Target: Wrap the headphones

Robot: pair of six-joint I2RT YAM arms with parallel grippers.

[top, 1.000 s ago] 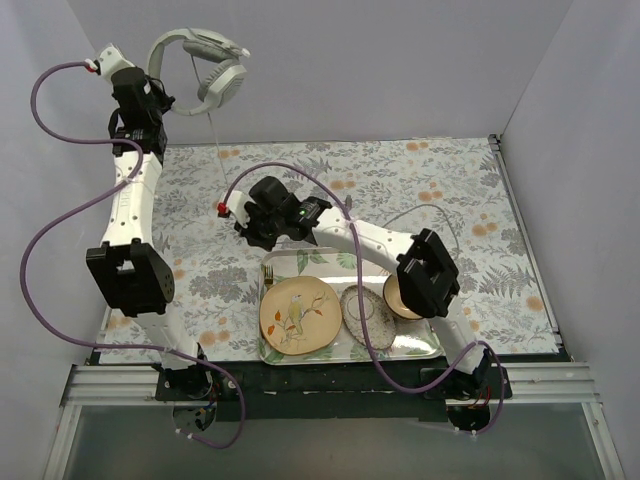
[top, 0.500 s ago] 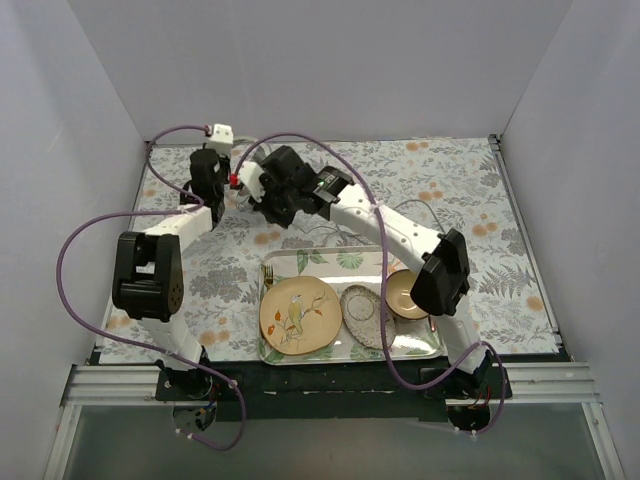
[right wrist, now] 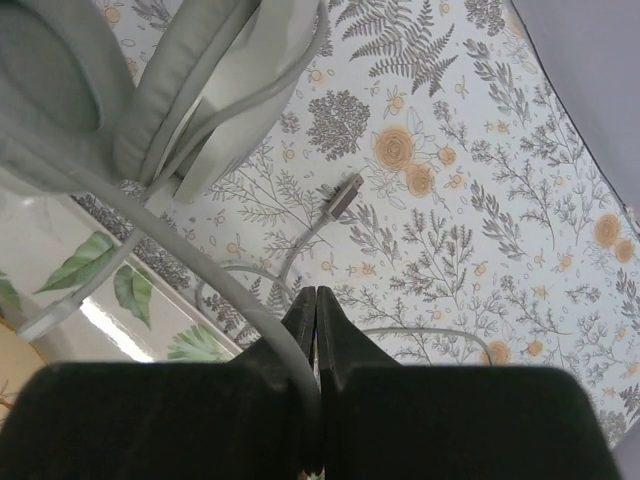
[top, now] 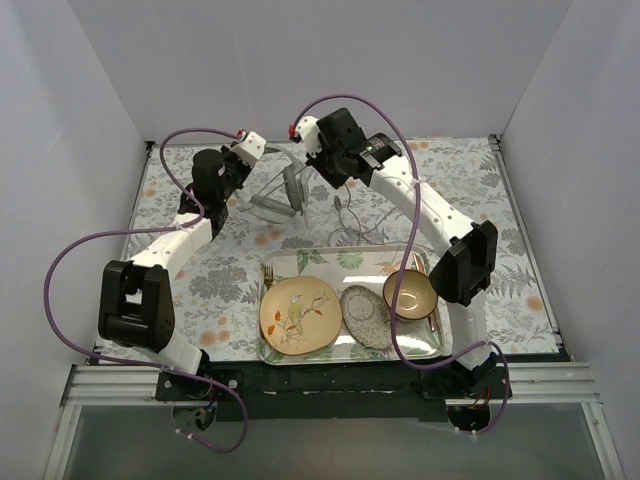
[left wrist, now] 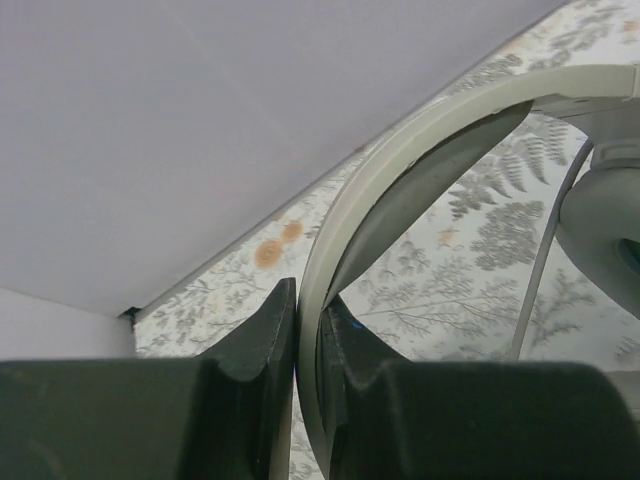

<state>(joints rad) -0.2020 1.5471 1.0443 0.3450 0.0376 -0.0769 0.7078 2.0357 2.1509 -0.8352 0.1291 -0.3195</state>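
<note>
Now the left gripper (left wrist: 308, 300) clamps the headband (left wrist: 345, 215) of the headphones (top: 272, 198) by the back wall (top: 330, 70), the right gripper (right wrist: 315, 300) pinches their cable (right wrist: 235, 295), with the tray (top: 325, 262) near and open tablecloth (top: 480, 220) off right.

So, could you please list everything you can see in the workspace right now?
headphones: one, light grey, slightly left of centre, held up by the headband
cable: one, thin grey, trailing from the headphones over the cloth, plug end lying free
tray: one, leaf-patterned, near edge of the table
plate: one, yellow with a bird design, left on the tray
oval dish: one, speckled grey, middle of the tray
bowl: one, tan, right on the tray
fork: one, gold-coloured, apparently a fork, at the tray's left edge
cloth: one, floral, covering the table
left gripper: black, shut on the headband
right gripper: black, shut on the cable
</note>
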